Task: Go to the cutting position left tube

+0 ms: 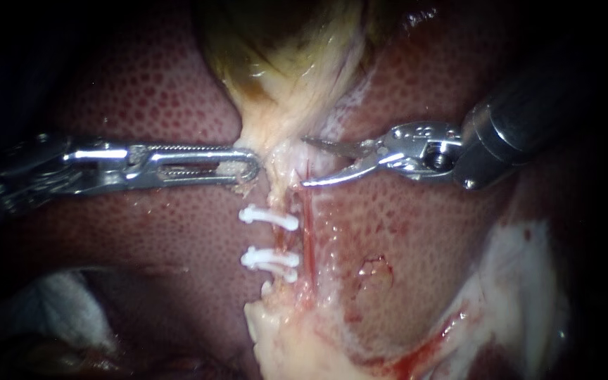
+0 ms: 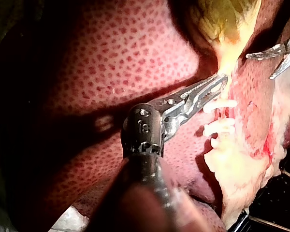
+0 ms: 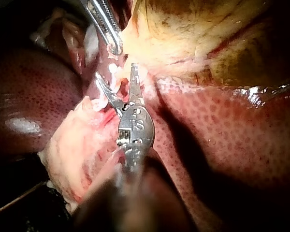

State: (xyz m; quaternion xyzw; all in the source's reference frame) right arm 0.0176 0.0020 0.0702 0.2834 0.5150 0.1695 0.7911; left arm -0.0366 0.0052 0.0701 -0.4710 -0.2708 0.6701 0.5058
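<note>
Liver (image 1: 142,91) bed as backdrop, mottled red, wet.

Left tube (image 1: 281,239): pale strand running down from gallbladder (image 1: 283,56) neck, crossed by 3 white clips, upper clip (image 1: 269,217) and two lower clips close together. Ref point for everything below = upper clip.
- Bare stretch of left tube just below upper clip, btw it and lower clips. Uncut.
- Right tube (image 1: 308,243): thin, red, just right of upper clip. No clip seen on it.
- Pale fatty tissue well below upper clip, past lower clips.

Right instrument (image 1: 305,162): curved blades, spread apart, nothing btw them, gripping nothing. Above upper clip and a bit to its right, near but not touching. Tips aimed at neck tissue, about level w/ left instrument.

Left instrument (image 1: 251,167): long toothed jaws clamped on gallbladder neck, just above upper clip, left side. Prob supplying the tension on the strand.

Step, by my read: approach phase. Blades high, not yet at cut site.

Next move, est.:
- Drop blades down past upper clip into gap btw upper clip and lower clips.
- Straddle left tube only, one blade each side.
- Keep near blade off right tube, very tight clearance there.
- Prob rotate wrist so blades cross tube square, not oblique.
- Avoid snagging upper clip on the way down.
- Hold left instrument grip steady for tension.
- Positioning only, no closing.
</note>
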